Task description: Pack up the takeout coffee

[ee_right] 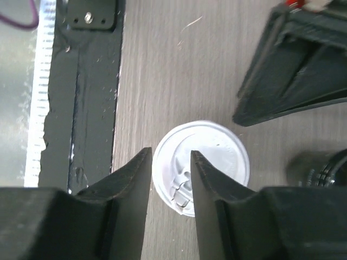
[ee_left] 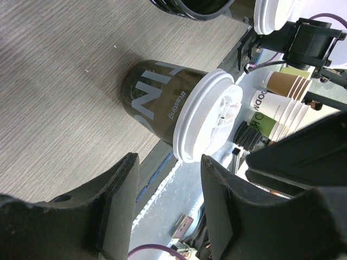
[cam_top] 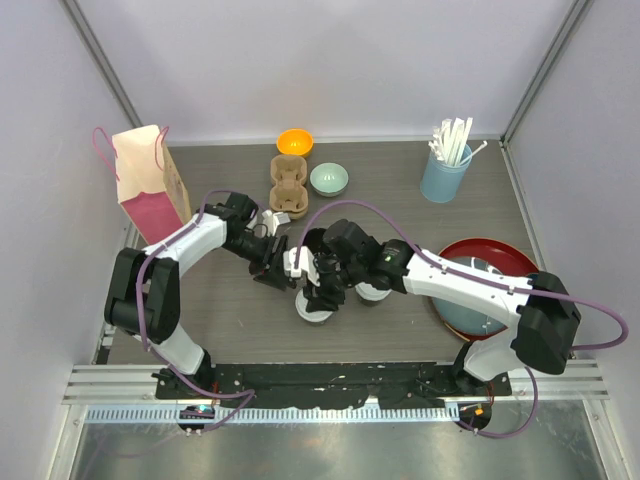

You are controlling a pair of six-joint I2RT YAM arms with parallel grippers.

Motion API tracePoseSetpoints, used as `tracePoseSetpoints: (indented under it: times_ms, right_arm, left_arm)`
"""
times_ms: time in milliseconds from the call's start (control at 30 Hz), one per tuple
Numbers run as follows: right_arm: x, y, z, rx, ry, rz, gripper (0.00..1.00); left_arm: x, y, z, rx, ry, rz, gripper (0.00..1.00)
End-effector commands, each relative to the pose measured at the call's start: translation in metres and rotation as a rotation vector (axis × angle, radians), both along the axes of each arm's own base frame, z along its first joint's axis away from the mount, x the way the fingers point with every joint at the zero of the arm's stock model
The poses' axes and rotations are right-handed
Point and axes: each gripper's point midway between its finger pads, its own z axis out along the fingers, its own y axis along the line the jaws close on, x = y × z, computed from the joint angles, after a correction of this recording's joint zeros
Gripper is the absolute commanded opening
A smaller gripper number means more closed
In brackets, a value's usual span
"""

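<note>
Lidded cups [cam_top: 316, 310] on grey table [cam_top: 225, 320]

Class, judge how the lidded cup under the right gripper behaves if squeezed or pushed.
The cup looks like thin paper, so hard squeezing would probably dent it. Its lid seems only pressed on and might pop off. Its base looks narrower than its lid; high pushes may tip it.

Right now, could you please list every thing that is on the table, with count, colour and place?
coffee cups: two, black with white lids, near middle
paper bag: one, pink and cream, far left
cup carrier: one, brown, far middle
bowls: two, orange and pale green, far middle
tumbler of straws: one, light blue, far right
tray: one, red, near right
plate: one, grey-blue, on the tray
left gripper: open, facing a cup
right gripper: open, above a lid
</note>
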Motion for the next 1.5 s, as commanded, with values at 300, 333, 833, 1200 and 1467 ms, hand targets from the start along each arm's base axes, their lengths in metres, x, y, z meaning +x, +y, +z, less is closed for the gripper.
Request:
tracePoseSetpoints:
  times_ms: [300,333,833,1200,1467]
  right_arm:
    - [0.048,0.001,-0.014,0.005,0.009,-0.398,0.05]
    - [0.048,0.001,-0.02,-0.009,0.014,-0.406,0.05]
    - [0.045,0.007,-0.005,-0.032,0.018,-0.403,0.07]
    - [0.019,0.014,0.055,0.102,-0.106,-0.169,0.4]
    - [-0.034,-0.014,0.005,-0.058,-0.202,0.2,0.47]
  left_arm:
    - [0.01,0.005,0.018,0.006,-0.142,0.005,0.53]
    - [0.01,0.005,0.017,0.008,-0.141,0.005,0.53]
    - [0.009,0.005,0.018,0.0,-0.143,0.0,0.53]
    - [0.009,0.006,0.025,-0.007,-0.176,-0.009,0.53]
    - [0.013,0.01,0.032,-0.004,-0.227,-0.007,0.53]
